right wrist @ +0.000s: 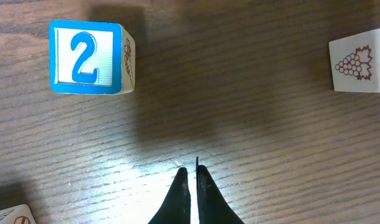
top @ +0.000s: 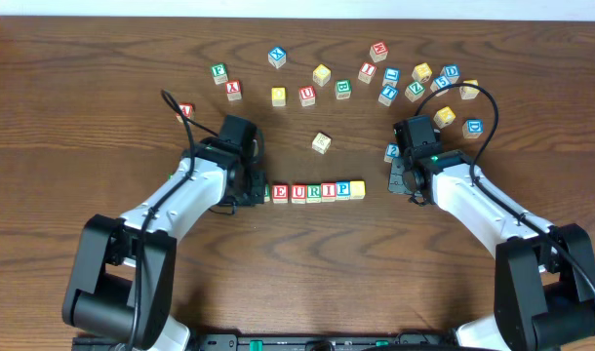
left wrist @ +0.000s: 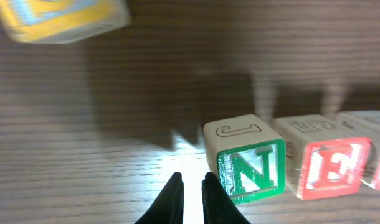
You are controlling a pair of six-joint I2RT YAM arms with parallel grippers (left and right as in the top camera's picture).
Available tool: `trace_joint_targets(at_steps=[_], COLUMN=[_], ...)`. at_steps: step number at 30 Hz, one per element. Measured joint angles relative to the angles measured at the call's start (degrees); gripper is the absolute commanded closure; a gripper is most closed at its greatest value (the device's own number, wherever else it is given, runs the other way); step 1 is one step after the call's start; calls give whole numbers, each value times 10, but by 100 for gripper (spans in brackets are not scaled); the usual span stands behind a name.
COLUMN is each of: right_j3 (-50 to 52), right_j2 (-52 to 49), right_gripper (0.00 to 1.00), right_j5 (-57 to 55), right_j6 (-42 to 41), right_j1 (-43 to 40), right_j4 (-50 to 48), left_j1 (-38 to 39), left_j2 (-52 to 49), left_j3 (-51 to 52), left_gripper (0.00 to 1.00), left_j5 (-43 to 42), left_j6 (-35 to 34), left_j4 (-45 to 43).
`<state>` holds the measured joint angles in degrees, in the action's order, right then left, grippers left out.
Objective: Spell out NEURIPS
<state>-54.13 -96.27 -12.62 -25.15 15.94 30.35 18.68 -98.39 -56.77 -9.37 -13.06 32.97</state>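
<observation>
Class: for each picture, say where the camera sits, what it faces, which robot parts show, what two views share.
Overhead: above the table, looking down on the block row; left arm, right arm show.
Left wrist: on left arm, facing the N block; left gripper shows.
Right wrist: on right arm, facing the 2 block; right gripper shows.
Shared: block row, overhead and left wrist.

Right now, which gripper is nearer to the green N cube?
Left. The left gripper sits just beside the green N cube; the right gripper hangs far off on that cube's other side, by a blue 2 cube.
</observation>
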Motion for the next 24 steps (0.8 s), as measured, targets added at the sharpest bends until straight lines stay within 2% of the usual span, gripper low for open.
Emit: trace_joint_targets(at_steps=[24], right_j3=[0], right_j2=[0], right_gripper=[99], right_j5=[0], right_j6=[0], right_j1=[0], right_j4=[0], left_j1=[21], left_j2=[0], left_j3=[0], left_gripper=[88], left_j5=[-8], left_j6=[11], left_j4=[-5])
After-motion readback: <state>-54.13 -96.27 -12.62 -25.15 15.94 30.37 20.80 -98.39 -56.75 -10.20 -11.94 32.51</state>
